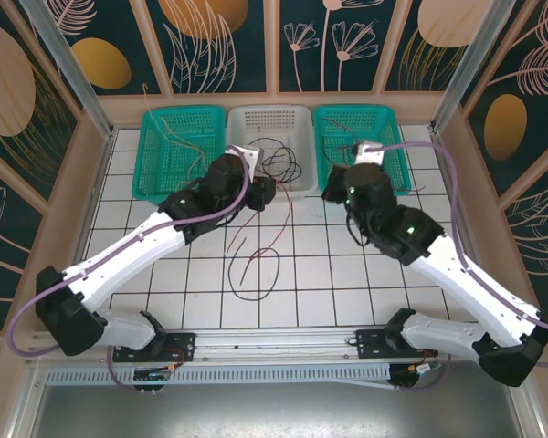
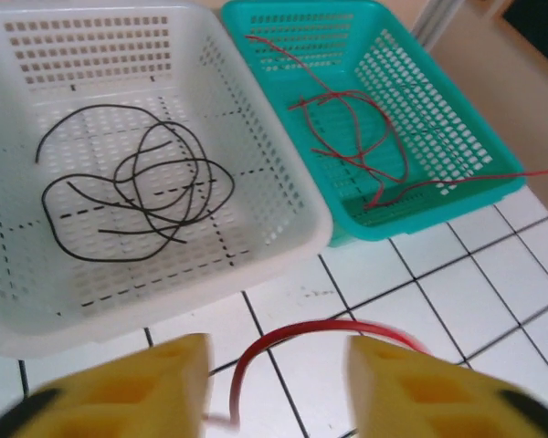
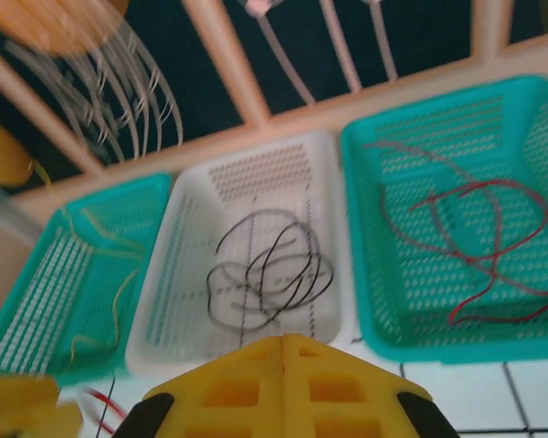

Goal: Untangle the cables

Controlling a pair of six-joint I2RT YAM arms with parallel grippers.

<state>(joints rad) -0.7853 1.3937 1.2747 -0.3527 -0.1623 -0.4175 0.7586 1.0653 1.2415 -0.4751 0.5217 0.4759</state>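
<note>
Left wrist view: left gripper (image 2: 279, 388), jaws parted, empty, sits just before the white basket (image 2: 292, 242); red cable (image 2: 320, 326) arches crosswise between its fingers (image 2: 137, 388), nearer it than the closed, empty right gripper (image 3: 283, 365)

Red cable (image 2: 283, 330) between fingers (image 2: 137, 392) (parted)

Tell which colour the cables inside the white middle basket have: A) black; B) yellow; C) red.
A: the cables that lie coiled on the floor of the white basket are black, as the left wrist view shows clearly.
</note>
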